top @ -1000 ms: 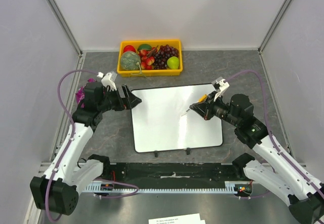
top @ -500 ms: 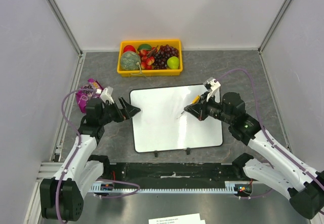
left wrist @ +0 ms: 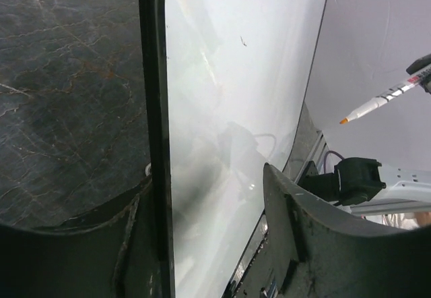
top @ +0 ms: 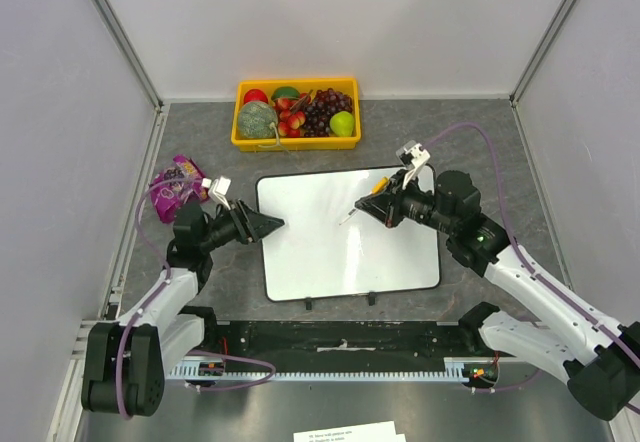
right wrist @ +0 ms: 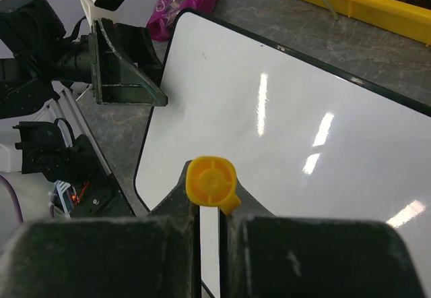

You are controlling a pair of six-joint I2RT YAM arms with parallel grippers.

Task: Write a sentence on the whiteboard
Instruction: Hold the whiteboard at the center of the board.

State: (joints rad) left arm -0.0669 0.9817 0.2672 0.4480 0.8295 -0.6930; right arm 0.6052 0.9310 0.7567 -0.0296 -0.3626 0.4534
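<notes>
The whiteboard (top: 330,252) lies flat on the grey table, white with a thin black frame (left wrist: 153,109). No sentence is in view on it; only a tiny dark speck (left wrist: 243,40) marks the surface. My left gripper (top: 274,225) sits at the board's left edge, open, its two fingers straddling the frame (left wrist: 202,183). My right gripper (top: 385,209) hovers over the board's upper right part, shut on an orange marker (top: 366,202). The marker's yellow butt end (right wrist: 212,183) sits between the fingers. Its tip (left wrist: 345,120) points down-left, above the board.
A yellow tray (top: 296,145) of fruit stands behind the board. A purple snack bag (top: 175,184) lies at the far left, close behind my left arm. Grey walls close in both sides. A black rail (top: 340,337) runs along the near edge.
My left gripper came down and toward the board's left edge, and its jaws narrowed. My right gripper carried the marker left and farther back over the board.
</notes>
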